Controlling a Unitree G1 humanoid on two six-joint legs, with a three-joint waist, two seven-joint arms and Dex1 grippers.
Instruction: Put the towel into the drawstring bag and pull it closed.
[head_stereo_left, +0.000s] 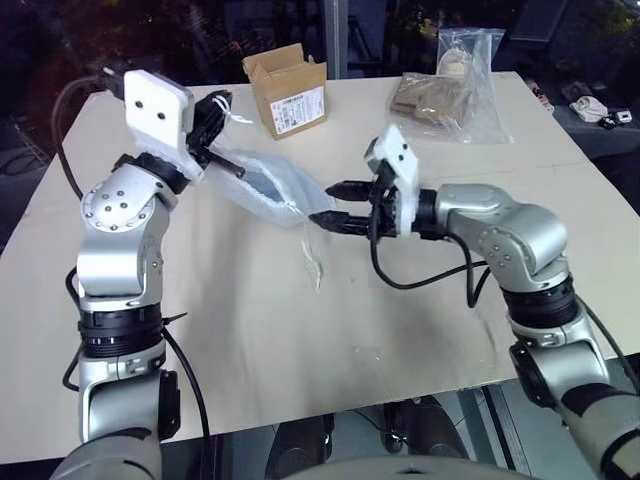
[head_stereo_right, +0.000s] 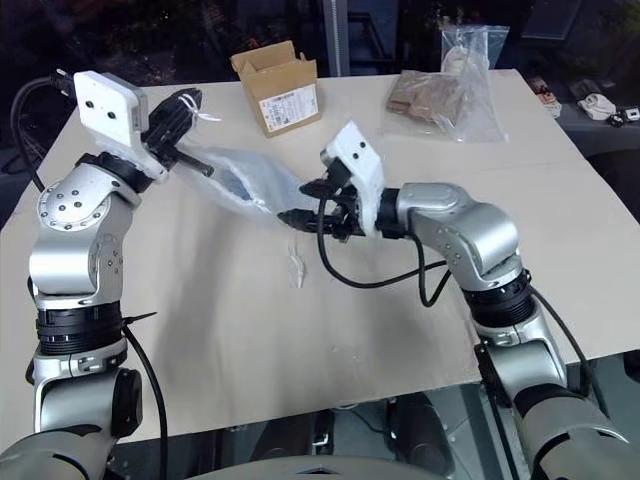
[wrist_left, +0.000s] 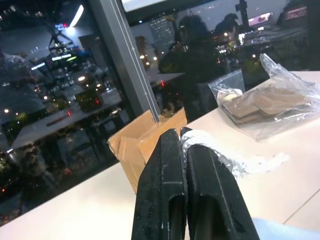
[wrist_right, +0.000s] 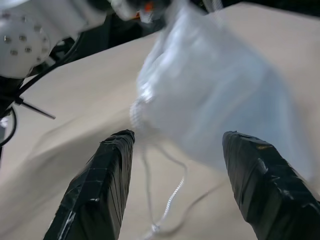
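One drawstring bag (head_stereo_left: 265, 190) (towel perhaps inside) hangs pinched in the left tool (head_stereo_left: 212, 112); right tool (head_stereo_left: 335, 205) spread beside it.

Silver-jointed arms carry white wrist housings, looping black cables (screw-dotted shoulders) and black claws.

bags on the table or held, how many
2. The drawstring bag hangs above the table, pinched in the shut left gripper, with the open right gripper at its lower end. A clear plastic bag lies at the table's far right corner.
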